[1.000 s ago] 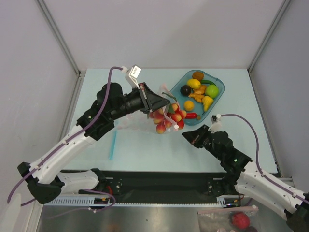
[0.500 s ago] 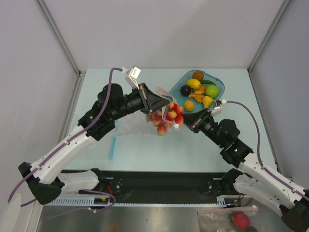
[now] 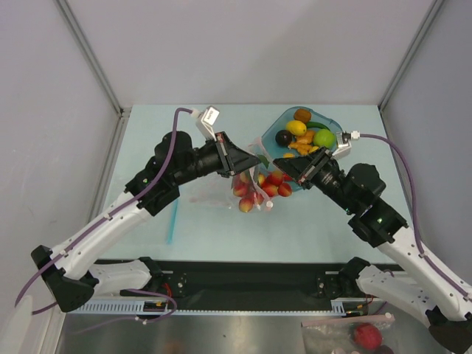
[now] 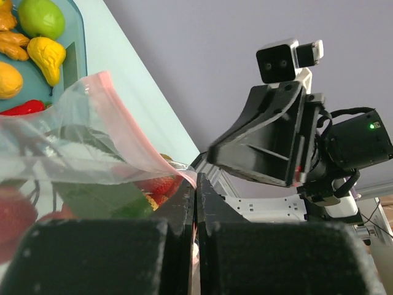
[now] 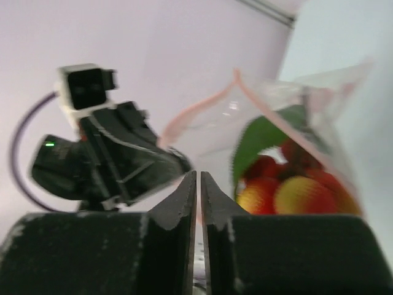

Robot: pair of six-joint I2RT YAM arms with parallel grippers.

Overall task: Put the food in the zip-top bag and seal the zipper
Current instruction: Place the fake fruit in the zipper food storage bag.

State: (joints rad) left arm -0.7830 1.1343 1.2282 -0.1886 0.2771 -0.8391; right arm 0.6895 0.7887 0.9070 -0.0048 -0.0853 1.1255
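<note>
Red fruit (image 3: pixel 271 183) inside zip-top bag (image 4: pixel 92 153), zipper (image 4: pixel 144 144) in closed left end effector (image 4: pixel 195 190); right end effector (image 5: pixel 198 184) closed, empty.

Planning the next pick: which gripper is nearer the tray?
Right. The right gripper hangs at the tray's near-left rim; the left gripper, pinching the bag, is just left of it.

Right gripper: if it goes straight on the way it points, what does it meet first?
Probably the zip-top bag: its pink zipper edge hangs just ahead of the right gripper, pinched by the left gripper beside it. Depth is unclear, so the left gripper could come first.
</note>
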